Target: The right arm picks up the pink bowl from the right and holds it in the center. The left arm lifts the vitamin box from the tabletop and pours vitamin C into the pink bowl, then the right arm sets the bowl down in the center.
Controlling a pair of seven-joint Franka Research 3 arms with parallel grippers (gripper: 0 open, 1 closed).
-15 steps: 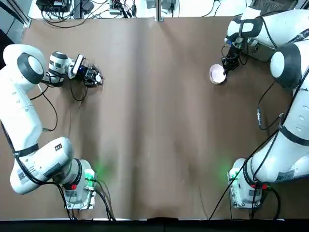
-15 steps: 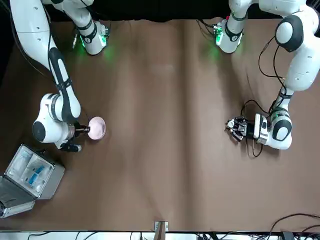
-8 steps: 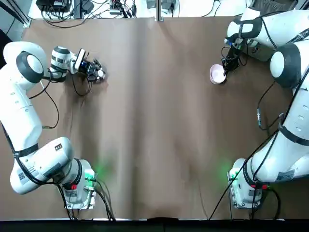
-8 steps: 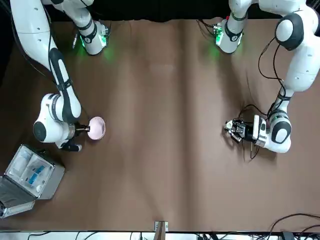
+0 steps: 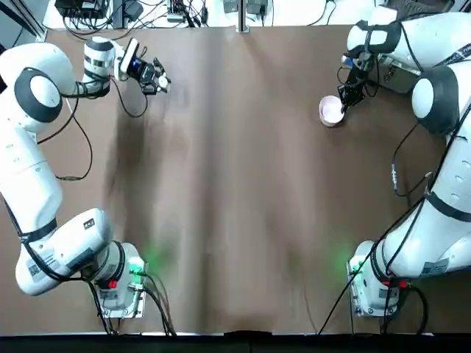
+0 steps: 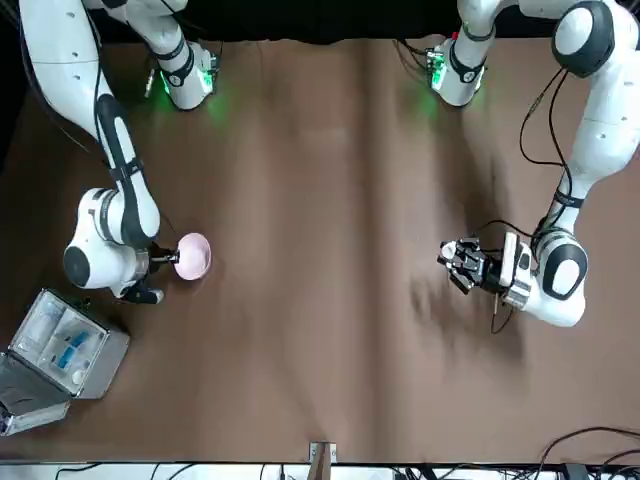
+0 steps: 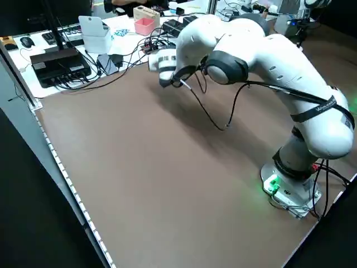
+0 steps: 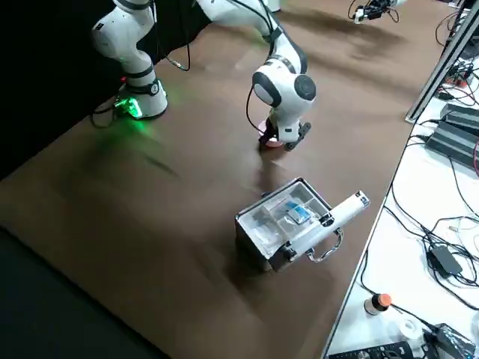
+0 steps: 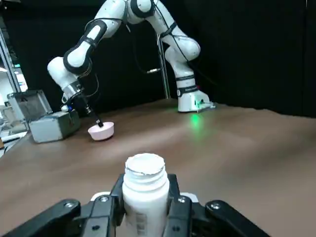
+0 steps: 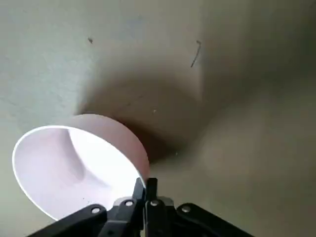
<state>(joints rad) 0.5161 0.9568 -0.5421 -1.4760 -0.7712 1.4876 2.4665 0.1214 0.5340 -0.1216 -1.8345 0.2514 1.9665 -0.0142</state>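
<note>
The pink bowl [image 5: 331,112] is at the far right of the tabletop [image 5: 235,184]. My right gripper [image 5: 344,101] is shut on its rim, fingers pinched over the edge [image 10: 146,189]. In the right wrist view the bowl [image 10: 74,168] hangs tilted, with a shadow on the brown surface under it. My left gripper [image 5: 156,79] is at the far left, raised above the table and shut on the vitamin box [image 9: 144,192]. This is a small white container with an open top, upright between the fingers. The left wrist view also shows the bowl [image 9: 101,131] far off.
An open grey metal case [image 6: 55,345] with blue-white contents stands beyond the bowl at the far right corner [image 8: 288,224]. Cables and electronics lie past the table's far edge [image 5: 147,11]. Both arm bases [image 5: 121,283] [image 5: 375,283] stand at the near edge.
My left gripper has risen off the table with the vitamin box and swung toward the far edge. The right gripper and bowl have barely shifted.
</note>
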